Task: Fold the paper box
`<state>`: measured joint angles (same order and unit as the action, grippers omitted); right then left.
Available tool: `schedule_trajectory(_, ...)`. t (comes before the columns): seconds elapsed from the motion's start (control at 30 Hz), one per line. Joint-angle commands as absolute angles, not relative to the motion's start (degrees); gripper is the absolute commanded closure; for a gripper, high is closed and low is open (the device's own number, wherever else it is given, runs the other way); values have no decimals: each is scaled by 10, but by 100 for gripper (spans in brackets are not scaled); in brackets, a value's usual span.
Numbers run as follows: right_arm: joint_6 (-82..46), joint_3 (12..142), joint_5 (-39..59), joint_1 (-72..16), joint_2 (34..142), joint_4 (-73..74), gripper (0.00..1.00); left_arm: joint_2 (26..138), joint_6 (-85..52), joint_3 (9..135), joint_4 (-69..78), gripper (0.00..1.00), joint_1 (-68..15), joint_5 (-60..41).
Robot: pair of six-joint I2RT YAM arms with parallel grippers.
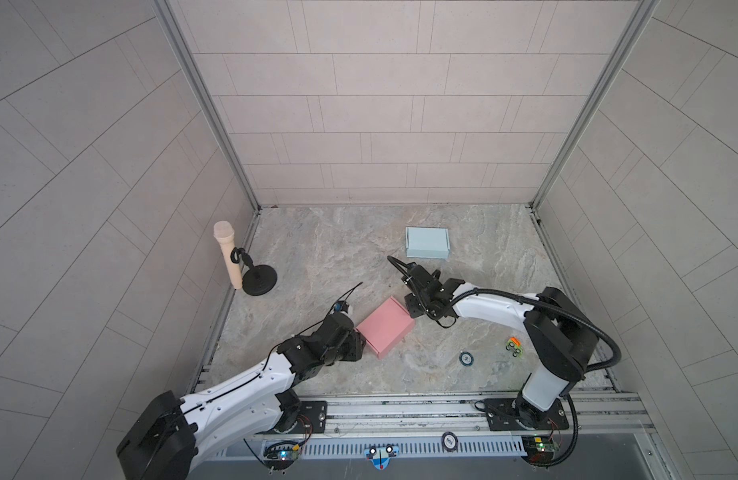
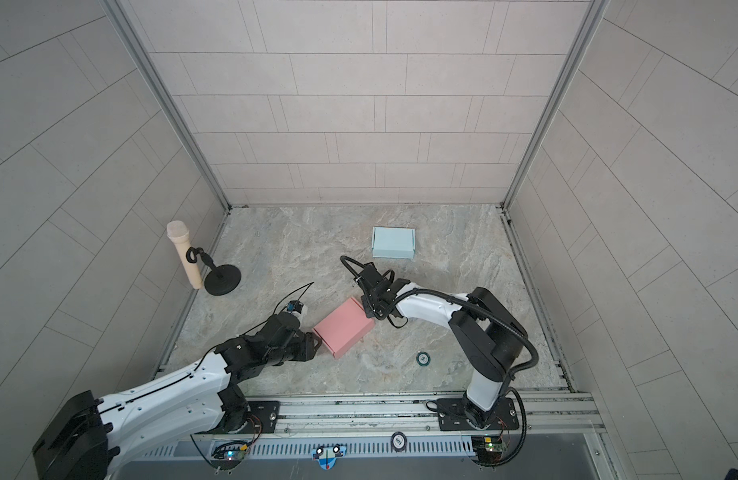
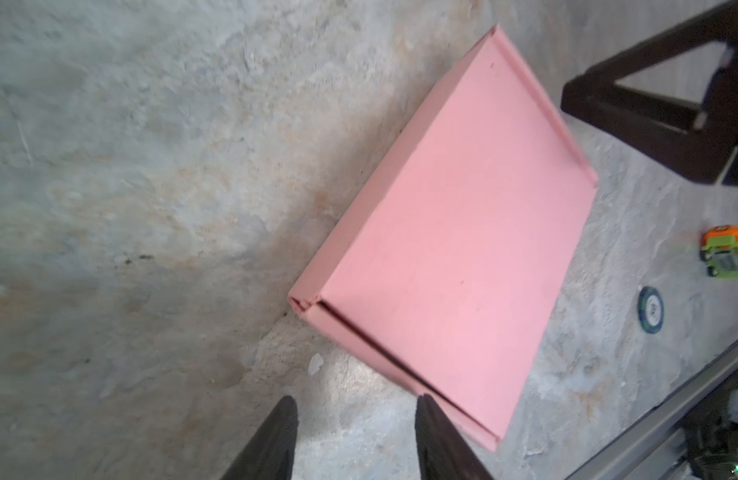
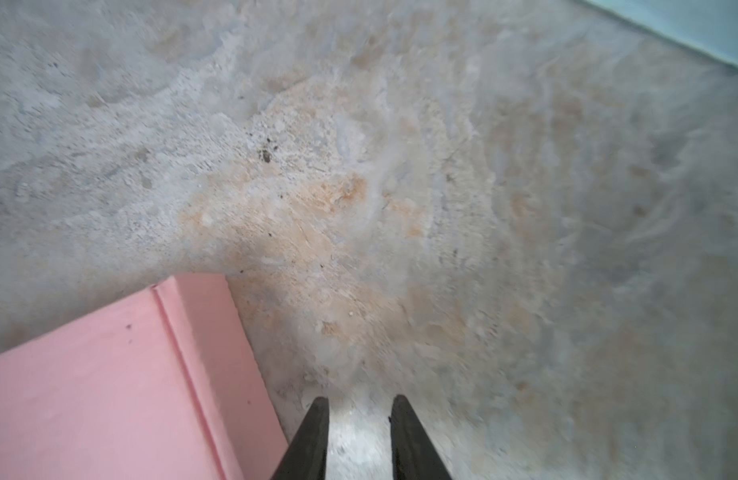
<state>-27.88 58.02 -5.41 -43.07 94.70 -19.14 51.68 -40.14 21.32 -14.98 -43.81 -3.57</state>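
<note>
Both top views: pink paper box [image 1: 386,326] lies flat on the table [image 1: 317,249], front-centre, turned on a diagonal, lid down, so it reads as already folded. The left gripper [image 1: 359,347] is at its near-left corner and the right gripper [image 1: 413,309] just off its far-right corner. My guess is that flanking opposite corners lets either arm pin or nudge the box without crossing the other. A blue box [image 1: 426,243] sits well back, a microphone on a stand [image 1: 228,257] is at the left edge, and a toy car [image 1: 514,347] and round disc [image 1: 466,358] are front-right. All are clear of the work. Left wrist view: left gripper [image 3: 355,405] has its jaws spread with bare table between them, gripping nothing. One fingertip [image 3: 427,411] overlaps the box's near edge in the picture, but I can't tell if it touches. A dark seam runs along that edge where the lid meets the front wall, so the lid looks not fully seated and is probably the bit to press. The right gripper shows beyond the far edge, apart from the box. Right wrist view: right gripper [image 4: 359,401] has its jaws slightly parted and empty over bare table, just beside the box's [image 4: 89,382] end wall, not on it. A corner of the blue box [image 4: 712,25] shows far off.
</note>
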Motion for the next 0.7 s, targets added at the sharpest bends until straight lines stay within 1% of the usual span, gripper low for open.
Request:
schedule_trajectory(0.0, -285, 556, -84, -430, 881, -228, 70, 519, -370, 258, -185, 49, -418, -31)
schedule_trajectory(0.07, -295, 536, -88, -435, 846, -237, 70, 528, -355, 276, -186, 48, -398, -43)
schedule_trajectory(0.17, -316, 503, -101, -458, 796, -251, 70, 562, -328, 305, -178, 47, -342, -74)
schedule_trajectory(0.23, -335, 479, -101, -479, 770, -248, 71, 603, -311, 328, -166, 47, -312, -100)
schedule_trajectory(0.3, -358, 457, -102, -511, 753, -243, 74, 659, -288, 362, -168, 48, -301, -103)
schedule_trajectory(0.4, -392, 438, -103, -561, 756, -220, 77, 731, -269, 397, -160, 48, -294, -110)
schedule_trajectory(0.5, -418, 427, -102, -590, 783, -187, 81, 793, -257, 412, -150, 49, -294, -128)
schedule_trajectory(0.57, -428, 420, -96, -592, 799, -163, 83, 807, -256, 407, -140, 51, -294, -133)
schedule_trajectory(0.67, -430, 420, -95, -591, 818, -141, 84, 800, -255, 388, -134, 51, -299, -133)
